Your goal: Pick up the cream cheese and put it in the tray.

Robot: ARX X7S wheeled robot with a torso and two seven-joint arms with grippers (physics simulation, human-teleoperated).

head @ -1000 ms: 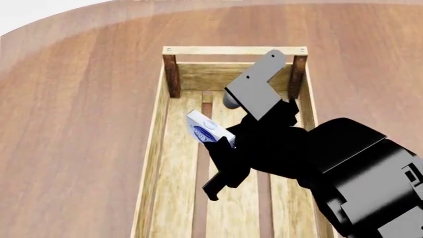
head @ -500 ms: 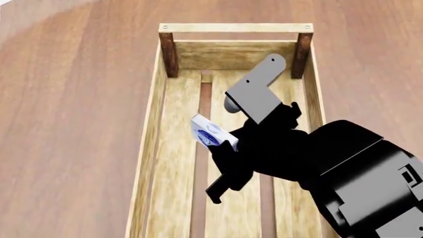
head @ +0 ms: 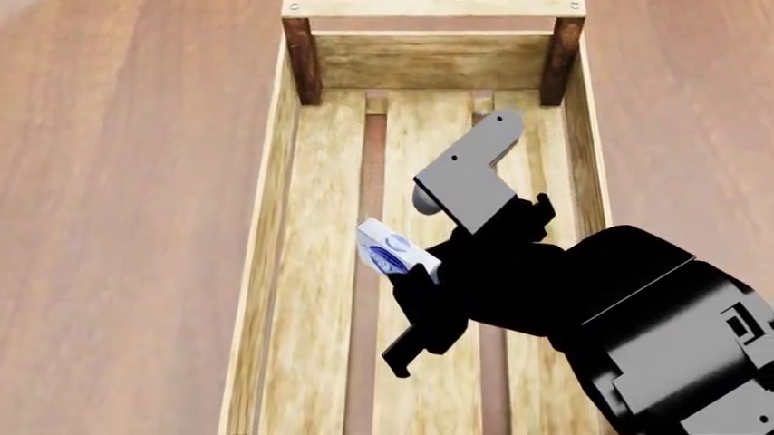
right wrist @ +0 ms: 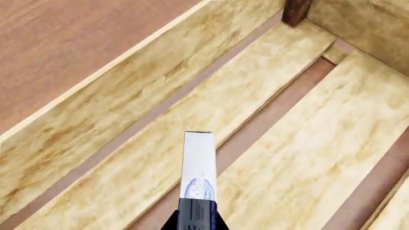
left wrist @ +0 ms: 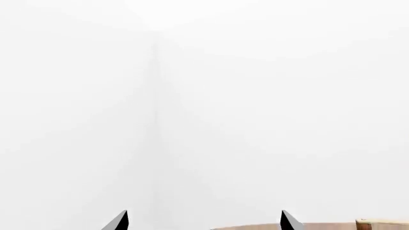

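While the left wrist view shows only blank white past the parted tips of the left gripper, the head view shows the right gripper holding the cream cheese above the tray, reaching down and forward; pickup done, release left. Right wrist view: box pinched edge-on over slats.
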